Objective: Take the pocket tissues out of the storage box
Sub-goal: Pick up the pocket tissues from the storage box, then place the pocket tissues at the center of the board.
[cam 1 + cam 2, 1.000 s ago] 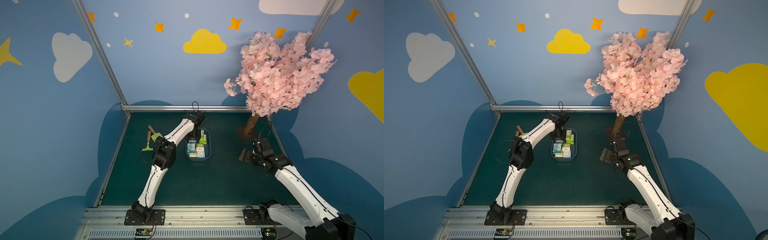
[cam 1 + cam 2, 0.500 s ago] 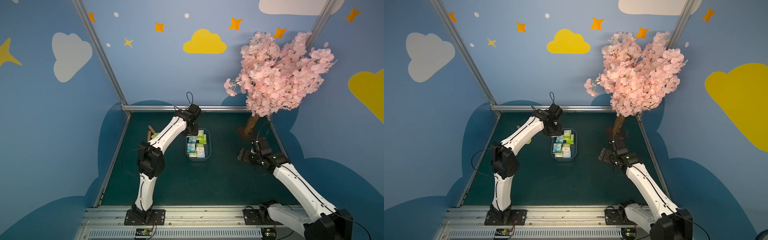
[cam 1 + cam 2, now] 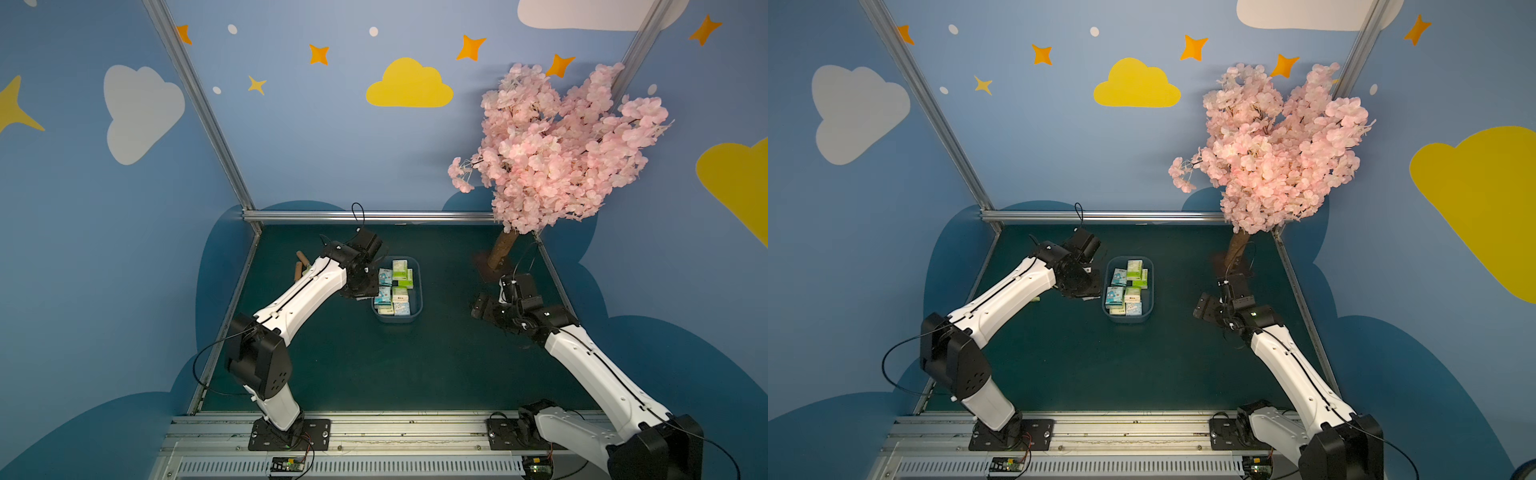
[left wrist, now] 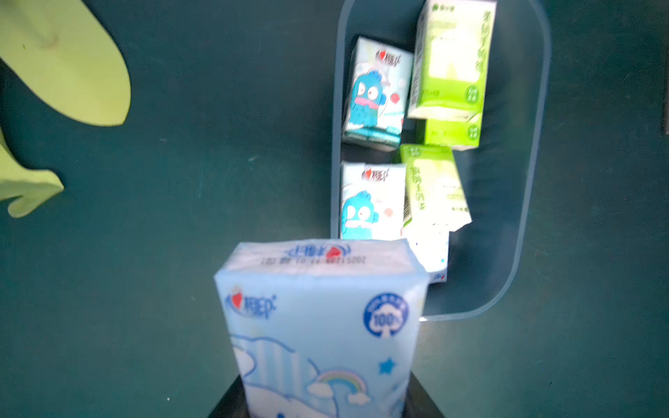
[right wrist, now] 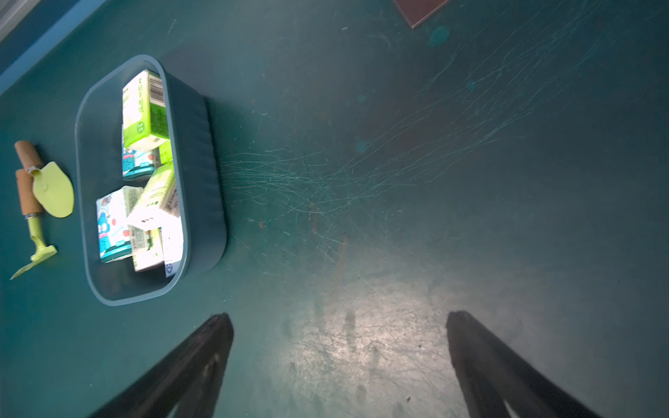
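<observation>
In both top views you see a dark green mat (image 3: 332,353). The storage box (image 3: 419,291) sits near its centre, long sides running 12 to 6. The pocket tissues (image 3: 399,291) lie inside it: blue and green packs, some tilted across others. The left gripper (image 3: 361,291) hangs at the box's 9 o'clock, just beside the rim. Small green garden tools (image 3: 300,266) lie at 10 o'clock, beyond the left arm (image 3: 299,299). A pink blossom tree (image 3: 552,158) stands at 2 o'clock, by the mat's far right corner. The right arm (image 3: 590,365) is at 3 o'clock, well apart from the box. The mat between them is open, and so is the wide stretch at 6 o'clock.

Left wrist view: the fingers are clamped on a pale blue pack (image 4: 318,325) with a cloud and rainbow print. It is upright and covers part of the box's rim. The fingers themselves are mostly hidden behind it. Open mat separates this pack from the tools.

Right wrist view: the right gripper (image 5: 340,318) has its fingers spread wide and holds nothing, over scratched open mat. The box is well apart, and the tools lie just beyond its far long side.
</observation>
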Robot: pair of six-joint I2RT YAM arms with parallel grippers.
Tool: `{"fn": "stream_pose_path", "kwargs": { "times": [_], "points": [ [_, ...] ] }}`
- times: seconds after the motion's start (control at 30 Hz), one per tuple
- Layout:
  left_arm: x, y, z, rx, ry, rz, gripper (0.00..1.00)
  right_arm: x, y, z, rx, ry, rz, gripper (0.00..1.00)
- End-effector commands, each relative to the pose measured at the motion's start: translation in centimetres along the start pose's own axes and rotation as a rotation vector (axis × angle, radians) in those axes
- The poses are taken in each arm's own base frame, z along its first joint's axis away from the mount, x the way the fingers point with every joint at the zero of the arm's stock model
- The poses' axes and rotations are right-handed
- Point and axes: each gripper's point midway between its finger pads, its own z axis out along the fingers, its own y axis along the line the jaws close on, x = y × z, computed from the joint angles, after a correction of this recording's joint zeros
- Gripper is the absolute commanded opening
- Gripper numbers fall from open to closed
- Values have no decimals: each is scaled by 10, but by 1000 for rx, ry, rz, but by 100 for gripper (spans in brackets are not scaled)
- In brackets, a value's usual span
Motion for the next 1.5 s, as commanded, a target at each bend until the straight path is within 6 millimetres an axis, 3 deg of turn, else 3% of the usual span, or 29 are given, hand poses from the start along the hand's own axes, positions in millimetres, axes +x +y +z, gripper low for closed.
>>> {"fn": "stream_pose_path", "kwargs": {
  "times": [0.0,0.2,0.43,0.93,1.47],
  "points": [
    [18,11,-2,3,15,-32,51,4,6,6,-36,26,13,98],
    [56,36,2,-21,41,-54,51,7,10,11,-46,58,13,98],
    [99,51,30,-28,127,-84,51,6,15,18,-52,85,9,98],
    [126,55,89,-115,257,-1,52,7,22,25,-67,124,15,98],
    [147,58,115,-142,340,40,60,10,18,24,-53,121,19,98]
  ]
}}
